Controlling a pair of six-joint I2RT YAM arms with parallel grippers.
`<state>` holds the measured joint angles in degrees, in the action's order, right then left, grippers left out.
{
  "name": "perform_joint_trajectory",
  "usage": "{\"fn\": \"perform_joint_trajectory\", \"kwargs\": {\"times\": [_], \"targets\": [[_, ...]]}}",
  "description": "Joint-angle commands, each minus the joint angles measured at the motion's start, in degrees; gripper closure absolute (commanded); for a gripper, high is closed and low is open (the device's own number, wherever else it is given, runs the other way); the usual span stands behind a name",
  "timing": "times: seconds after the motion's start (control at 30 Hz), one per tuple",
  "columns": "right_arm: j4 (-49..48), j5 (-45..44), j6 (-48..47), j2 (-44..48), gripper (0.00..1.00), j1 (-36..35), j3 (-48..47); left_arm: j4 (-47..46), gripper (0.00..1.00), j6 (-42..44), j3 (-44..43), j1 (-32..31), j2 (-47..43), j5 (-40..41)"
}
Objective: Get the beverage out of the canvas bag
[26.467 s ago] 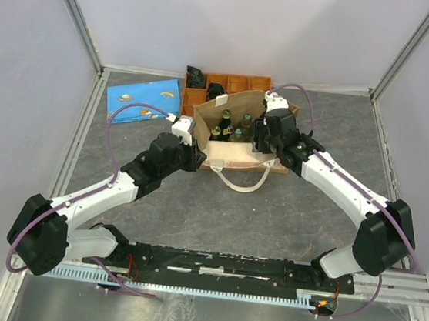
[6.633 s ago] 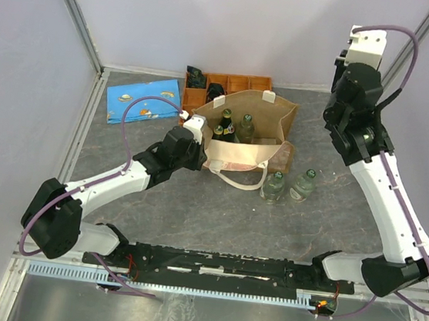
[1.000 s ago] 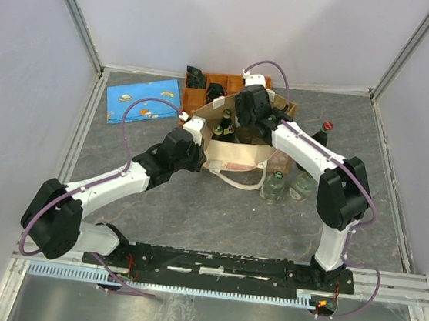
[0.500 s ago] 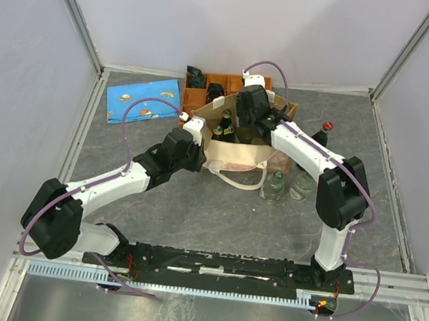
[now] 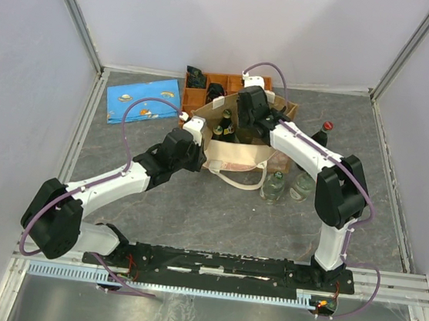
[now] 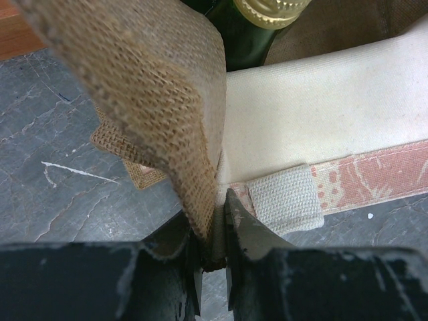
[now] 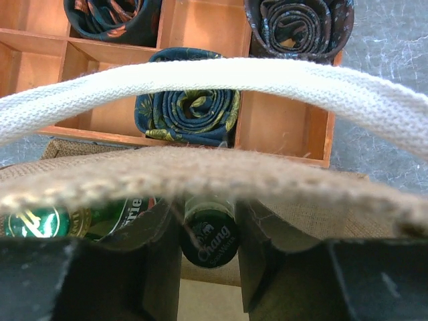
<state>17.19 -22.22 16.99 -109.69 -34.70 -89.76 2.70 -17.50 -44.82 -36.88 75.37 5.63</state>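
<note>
Tan canvas bag (image 5: 234, 155) sitting on counter (image 5: 194, 205) | left tool (image 6: 212, 227) pinching bag's corner edge | right tool (image 7: 209, 221) straddling green bottle (image 7: 209, 241) inside bag, cannot tell if clenched

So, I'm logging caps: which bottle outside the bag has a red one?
The dark bottle standing alone right of the canvas bag; the two clear bottles show no red.
</note>
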Motion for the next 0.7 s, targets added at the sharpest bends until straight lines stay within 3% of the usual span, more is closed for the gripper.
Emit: {"fn": "perform_joint_trajectory", "kwargs": {"times": [0.0, 0.67], "targets": [[-1.3, -1.6, -0.1, 0.2, 0.99, 0.3, -0.4, 2.6, 0.97, -0.5, 0.4, 0.1, 1.0, 0.9], [2.2, 1.4, -10.5, 18.0, 1.0, -0.5, -11.1, 2.6, 0.97, 0.2, -0.7, 0.0, 1.6, 0.1]]}}
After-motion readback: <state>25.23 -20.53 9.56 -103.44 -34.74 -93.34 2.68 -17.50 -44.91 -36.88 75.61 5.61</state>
